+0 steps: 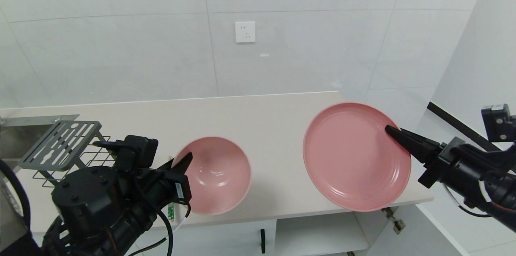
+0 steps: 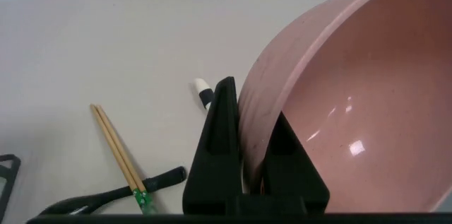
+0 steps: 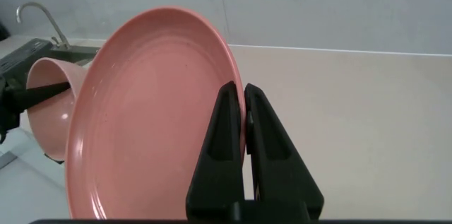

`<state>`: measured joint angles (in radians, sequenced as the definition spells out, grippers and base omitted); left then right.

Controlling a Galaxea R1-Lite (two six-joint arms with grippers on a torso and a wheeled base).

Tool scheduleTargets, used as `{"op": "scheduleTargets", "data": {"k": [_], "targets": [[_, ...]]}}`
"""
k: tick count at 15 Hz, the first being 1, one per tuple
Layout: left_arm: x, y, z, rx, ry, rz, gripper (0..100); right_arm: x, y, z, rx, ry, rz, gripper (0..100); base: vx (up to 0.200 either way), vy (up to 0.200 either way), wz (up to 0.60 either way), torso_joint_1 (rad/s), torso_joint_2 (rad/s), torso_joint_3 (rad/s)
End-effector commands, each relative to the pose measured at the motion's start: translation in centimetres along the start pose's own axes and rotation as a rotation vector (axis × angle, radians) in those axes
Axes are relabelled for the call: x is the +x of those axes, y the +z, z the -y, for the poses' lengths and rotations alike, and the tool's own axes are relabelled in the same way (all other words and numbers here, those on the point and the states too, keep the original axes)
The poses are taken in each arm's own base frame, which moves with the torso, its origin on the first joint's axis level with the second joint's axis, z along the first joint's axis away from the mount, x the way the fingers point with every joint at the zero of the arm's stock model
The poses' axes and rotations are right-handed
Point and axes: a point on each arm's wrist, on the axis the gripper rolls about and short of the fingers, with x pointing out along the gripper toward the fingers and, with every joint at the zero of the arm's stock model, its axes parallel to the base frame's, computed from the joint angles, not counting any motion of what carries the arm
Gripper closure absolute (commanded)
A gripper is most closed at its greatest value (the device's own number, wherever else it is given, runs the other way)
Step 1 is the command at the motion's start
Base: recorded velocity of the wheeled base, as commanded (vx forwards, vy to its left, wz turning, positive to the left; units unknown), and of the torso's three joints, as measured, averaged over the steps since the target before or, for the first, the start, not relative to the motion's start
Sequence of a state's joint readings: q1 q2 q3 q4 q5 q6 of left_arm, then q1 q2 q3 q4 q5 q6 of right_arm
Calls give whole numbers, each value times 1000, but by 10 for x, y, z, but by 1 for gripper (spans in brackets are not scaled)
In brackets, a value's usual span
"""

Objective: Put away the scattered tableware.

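A pink bowl (image 1: pixel 217 175) is held tilted above the counter's front edge, with my left gripper (image 1: pixel 182 162) shut on its rim; the left wrist view shows the bowl (image 2: pixel 353 104) with one finger inside and one outside at the left gripper (image 2: pixel 253 136). A pink plate (image 1: pixel 354 155) hangs tilted over the counter's right end, my right gripper (image 1: pixel 390 130) shut on its far right rim. In the right wrist view the plate (image 3: pixel 148 118) stands on edge in the right gripper (image 3: pixel 244 114). Chopsticks (image 2: pixel 120 155) and a black-handled utensil (image 2: pixel 113 197) lie on the counter.
A grey wire dish rack (image 1: pixel 64 145) stands at the counter's left, beside a sink with a faucet (image 3: pixel 39 19). A small white object (image 2: pixel 203 93) lies near the chopsticks. The beige counter (image 1: pixel 262 123) ends at the right under the plate; a cabinet door (image 1: pixel 262 240) is below.
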<state>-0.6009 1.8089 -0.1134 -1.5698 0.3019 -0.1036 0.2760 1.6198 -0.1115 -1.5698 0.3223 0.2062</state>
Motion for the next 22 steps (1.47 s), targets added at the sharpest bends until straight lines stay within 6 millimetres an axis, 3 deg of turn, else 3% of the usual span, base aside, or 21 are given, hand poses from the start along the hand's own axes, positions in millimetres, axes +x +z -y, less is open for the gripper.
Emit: {"op": "scheduleTargets", "data": {"k": [1,3,7,13,20,22], "targets": [[-4,8,2,-31,-17,35,100,6,-2,3,-2,-24,-4,100,0,0,0,0,0,0],[-9,17,3,-106,-68,72,100,8,-1,3,-25,-36,2,100,0,0,0,0,0,0],[-9,15,0,-151,-93,49,100,8,-1,2,-27,-27,7,100,0,0,0,0,0,0],[-16,-7,-9,-47,-59,-114,100,9,-1,1,-26,-24,5,100,0,0,0,0,0,0],[-19,-5,-7,-23,-79,-73,100,9,-1,1,-26,-24,6,100,0,0,0,0,0,0],[-16,-3,-7,-24,-78,-35,100,9,-1,1,-26,-23,5,100,-200,0,0,5,2,2]]}}
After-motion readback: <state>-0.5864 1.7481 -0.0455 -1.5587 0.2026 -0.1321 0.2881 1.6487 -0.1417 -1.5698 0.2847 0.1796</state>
